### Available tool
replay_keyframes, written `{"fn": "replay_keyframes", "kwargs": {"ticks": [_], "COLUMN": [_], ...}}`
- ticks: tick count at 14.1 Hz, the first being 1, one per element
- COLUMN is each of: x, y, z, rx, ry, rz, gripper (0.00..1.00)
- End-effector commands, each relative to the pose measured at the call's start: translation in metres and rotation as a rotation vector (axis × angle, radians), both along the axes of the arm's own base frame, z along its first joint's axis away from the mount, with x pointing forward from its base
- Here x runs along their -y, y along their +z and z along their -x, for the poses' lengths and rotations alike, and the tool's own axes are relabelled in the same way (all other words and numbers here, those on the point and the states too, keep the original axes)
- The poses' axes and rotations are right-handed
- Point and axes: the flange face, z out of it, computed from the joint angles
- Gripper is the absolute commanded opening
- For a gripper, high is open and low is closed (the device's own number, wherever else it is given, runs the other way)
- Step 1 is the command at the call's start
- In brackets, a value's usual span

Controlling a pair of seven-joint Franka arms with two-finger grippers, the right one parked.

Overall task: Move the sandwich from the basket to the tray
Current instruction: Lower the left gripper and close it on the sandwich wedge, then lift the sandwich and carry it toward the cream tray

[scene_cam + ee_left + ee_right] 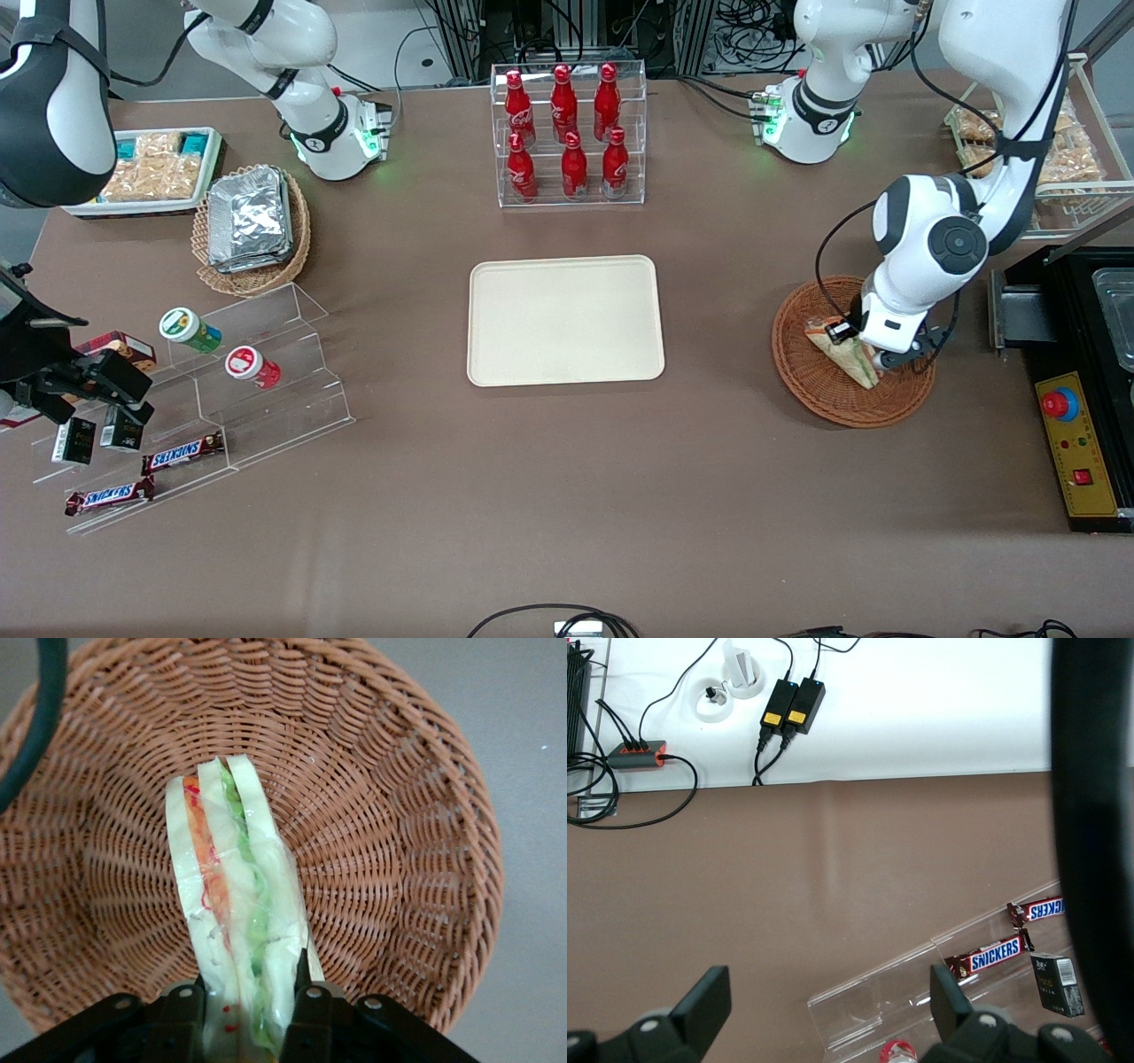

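The sandwich (842, 350) is a clear-wrapped wedge of pale bread with orange and green filling. It lies in the round reddish-brown wicker basket (815, 394) toward the working arm's end of the table. My left gripper (873, 359) is down in the basket. In the left wrist view its two fingers (304, 992) press against both bread sides of the sandwich (230, 877), with the basket's weave (399, 815) all around, and the gripper (248, 983) is shut on it. The cream-beige tray (565, 266) lies flat at the table's middle, with nothing on it.
A clear rack of red bottles (569, 133) stands farther from the camera than the tray. A black machine with a red button (1085, 416) sits beside the basket at the table's end. A tan basket of foil packs (252, 226) and a clear stepped shelf of snacks (204, 390) lie toward the parked arm's end.
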Motion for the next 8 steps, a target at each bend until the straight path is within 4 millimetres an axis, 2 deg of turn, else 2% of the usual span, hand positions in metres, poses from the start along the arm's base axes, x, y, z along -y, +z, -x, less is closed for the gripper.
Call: {"fn": "replay_keyframes", "kwargs": {"ticks": [1, 3, 4, 8], "x": [0.013, 0.044, 0.061, 0.135], "y": [0.062, 0.098, 0.107, 0.122], "z": [-0.021, -0.036, -0.038, -0.029], "rx": [-0.023, -0.036, -0.02, 0.022], "ry": [-0.025, -0.07, -0.094, -0.24], "rz": [-0.024, -0.025, -0.016, -0.001], "gripper": [0.0, 0.0, 0.0, 0.0]}}
